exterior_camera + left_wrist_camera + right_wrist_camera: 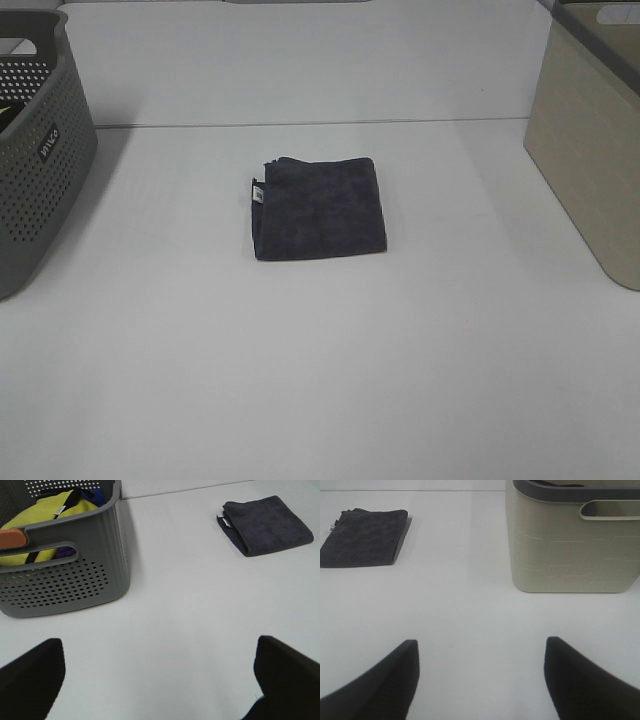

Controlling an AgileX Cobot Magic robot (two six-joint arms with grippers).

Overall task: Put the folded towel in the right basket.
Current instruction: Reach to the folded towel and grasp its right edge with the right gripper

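The folded towel (318,207) lies flat on the table (320,380), between the grey basket (40,180) and the beige right basket (585,150), well apart from both; my left end effector (160,680) and right end effector (477,675) hang over bare table, fingers spread wide, both empty.

White table (320,380): towel (318,208) centre, grey basket (40,170) left, beige basket (590,150) right

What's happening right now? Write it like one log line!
towel folded on table | left gripper open | right gripper open
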